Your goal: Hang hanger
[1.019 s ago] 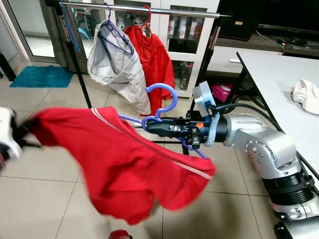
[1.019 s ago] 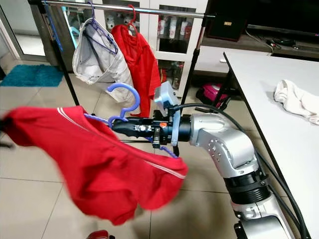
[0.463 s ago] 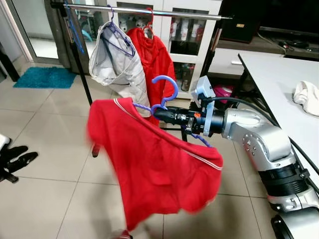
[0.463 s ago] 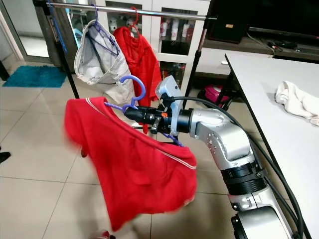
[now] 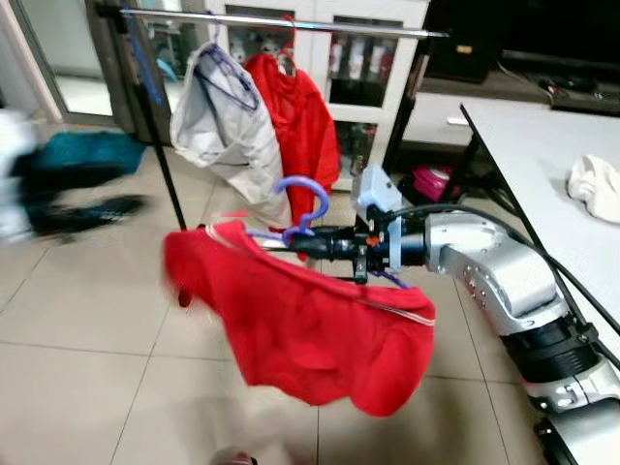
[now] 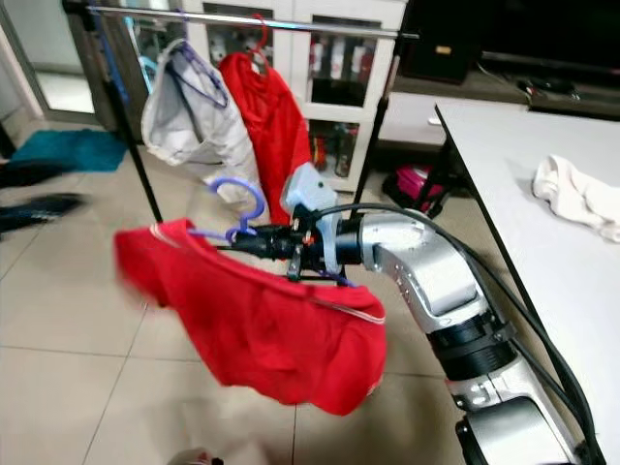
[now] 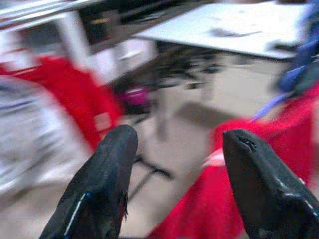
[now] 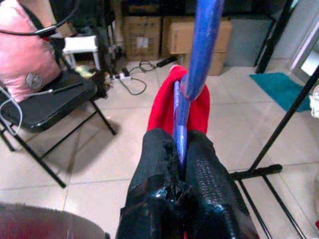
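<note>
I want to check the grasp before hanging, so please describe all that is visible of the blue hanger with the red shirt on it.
The blue hanger looks like thin plastic, with a curved hook pointing up and slim arms that slope down into the neck of the red shirt. The shirt hangs over it, bunched and drooping. The right pincer is shut on the hanger's neck just below the hook and holds it in the air, in front of and below the rack's rail. The hook is not yet on the rail.

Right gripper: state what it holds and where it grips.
The right gripper is shut on the blue hanger, at its neck just below the hook; the red shirt hangs from it.
</note>
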Tool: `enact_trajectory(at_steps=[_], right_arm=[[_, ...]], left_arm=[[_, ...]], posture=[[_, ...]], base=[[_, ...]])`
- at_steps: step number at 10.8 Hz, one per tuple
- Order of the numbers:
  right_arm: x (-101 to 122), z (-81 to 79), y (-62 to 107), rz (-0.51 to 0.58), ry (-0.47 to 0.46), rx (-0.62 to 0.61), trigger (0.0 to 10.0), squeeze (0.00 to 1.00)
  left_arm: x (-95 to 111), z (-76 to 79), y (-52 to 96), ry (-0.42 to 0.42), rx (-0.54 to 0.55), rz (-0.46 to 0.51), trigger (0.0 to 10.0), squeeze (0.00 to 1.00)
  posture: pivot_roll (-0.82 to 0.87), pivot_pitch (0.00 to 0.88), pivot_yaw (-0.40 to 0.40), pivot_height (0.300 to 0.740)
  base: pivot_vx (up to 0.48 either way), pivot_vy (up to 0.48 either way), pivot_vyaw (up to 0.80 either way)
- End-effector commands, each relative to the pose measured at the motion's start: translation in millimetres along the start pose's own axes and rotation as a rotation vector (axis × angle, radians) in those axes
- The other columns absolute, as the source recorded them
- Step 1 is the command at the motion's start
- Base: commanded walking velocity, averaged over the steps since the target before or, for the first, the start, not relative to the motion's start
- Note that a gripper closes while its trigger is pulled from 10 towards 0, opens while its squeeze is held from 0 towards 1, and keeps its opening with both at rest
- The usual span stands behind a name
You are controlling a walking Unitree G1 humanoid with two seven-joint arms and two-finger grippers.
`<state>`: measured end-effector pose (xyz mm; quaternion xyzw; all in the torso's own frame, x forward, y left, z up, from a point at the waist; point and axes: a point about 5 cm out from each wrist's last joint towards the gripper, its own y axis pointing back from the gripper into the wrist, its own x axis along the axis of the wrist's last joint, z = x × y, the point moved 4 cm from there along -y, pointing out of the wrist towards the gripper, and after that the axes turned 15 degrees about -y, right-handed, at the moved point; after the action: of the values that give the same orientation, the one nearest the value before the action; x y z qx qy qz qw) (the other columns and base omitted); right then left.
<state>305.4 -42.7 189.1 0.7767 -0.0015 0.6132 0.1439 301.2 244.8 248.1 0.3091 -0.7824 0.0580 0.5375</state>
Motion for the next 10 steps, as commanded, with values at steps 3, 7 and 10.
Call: enact_trajectory(at_steps=[3,7,10], right_arm=[[18.7,-15.0,-3.7,0.013,0.103,0.082,0.0,0.0],[21.6,-30.9,-6.0,0.018,0.12,0.165,0.0,0.0],[23.0,-39.3,-7.2,0.012,0.135,0.2,0.0,0.0]], left_arm=[[24.0,27.6,-38.1,-0.015,-0.337,0.06,10.0,1.0],[-10.9,34.1,-56.9,-0.128,-0.443,-0.079,10.0,0.0],[-21.8,37.7,-66.8,-0.145,-0.529,-0.11,0.0,0.0]], posture=[[0.04,0.0,0.017,0.74],[0.02,0.0,0.024,0.74],[0.01,0.0,0.034,0.74]], base=[[0.0,0.0,0.0],[0.0,0.0,0.0],[0.0,0.0,0.0]])
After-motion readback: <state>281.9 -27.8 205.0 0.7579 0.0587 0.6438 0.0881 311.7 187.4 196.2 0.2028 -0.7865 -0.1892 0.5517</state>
